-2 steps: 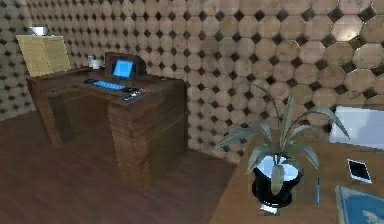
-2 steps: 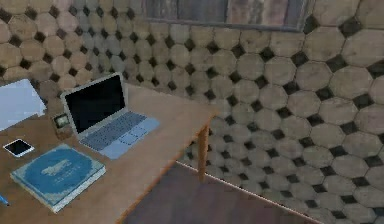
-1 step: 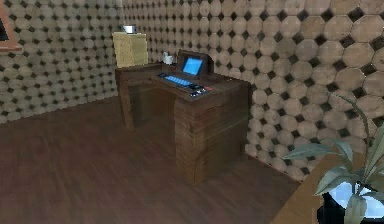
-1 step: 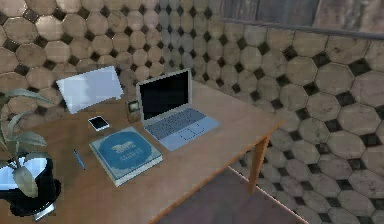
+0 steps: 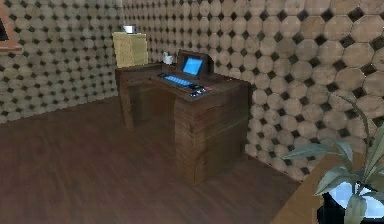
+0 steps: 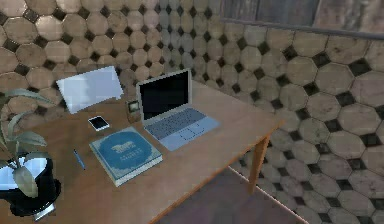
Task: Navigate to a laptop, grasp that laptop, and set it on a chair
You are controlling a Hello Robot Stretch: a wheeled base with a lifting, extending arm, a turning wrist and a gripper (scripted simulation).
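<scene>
A grey laptop (image 6: pixel 175 110) stands with its lid up and its screen dark on a light wooden table (image 6: pixel 240 125), near the middle of the arm side view. In the forward view a second laptop (image 5: pixel 186 72) with a lit blue screen sits on a dark wooden desk (image 5: pixel 205 120) against the patterned wall.
On the light table lie a blue book (image 6: pixel 125 152), a phone (image 6: pixel 98 123), a white sheet (image 6: pixel 90 88) and a potted plant (image 6: pixel 25 175). The plant (image 5: pixel 345 185) also shows at the forward view's lower right. A yellow box (image 5: pixel 131 48) stands behind the desk. Bare wooden floor (image 5: pixel 90 160) spreads left of the desk.
</scene>
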